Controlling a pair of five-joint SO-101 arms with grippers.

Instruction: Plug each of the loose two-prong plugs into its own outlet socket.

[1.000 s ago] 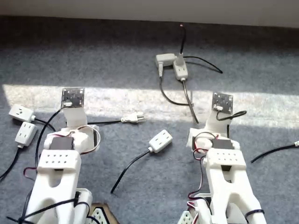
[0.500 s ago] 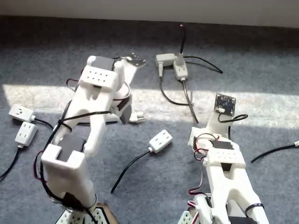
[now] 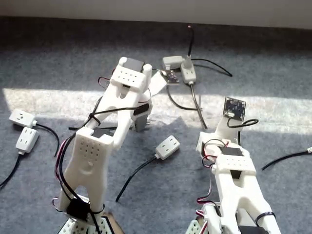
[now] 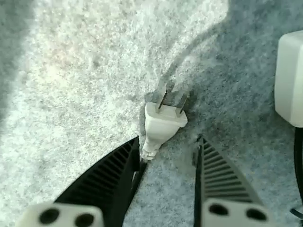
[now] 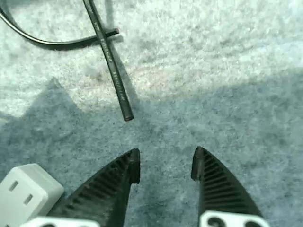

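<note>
**Plug (image 4: 163,122) lying loose on carpet (image 4: 71,71)**

The left gripper (image 4: 168,142) is hanging just above it, with the jaws spread wide, holding nothing and straddling its cord end. The right gripper (image 5: 165,153) is sitting near a white socket (image 5: 26,187), likewise spread and empty.

A carpeted room: grey carpet (image 3: 58,53) meets wall (image 3: 146,7).

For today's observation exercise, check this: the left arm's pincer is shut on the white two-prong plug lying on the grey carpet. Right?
No: the left pincer is open, not shut on the white two-prong plug, which lies ungripped on the grey carpet. The left wrist view shows this.
</note>
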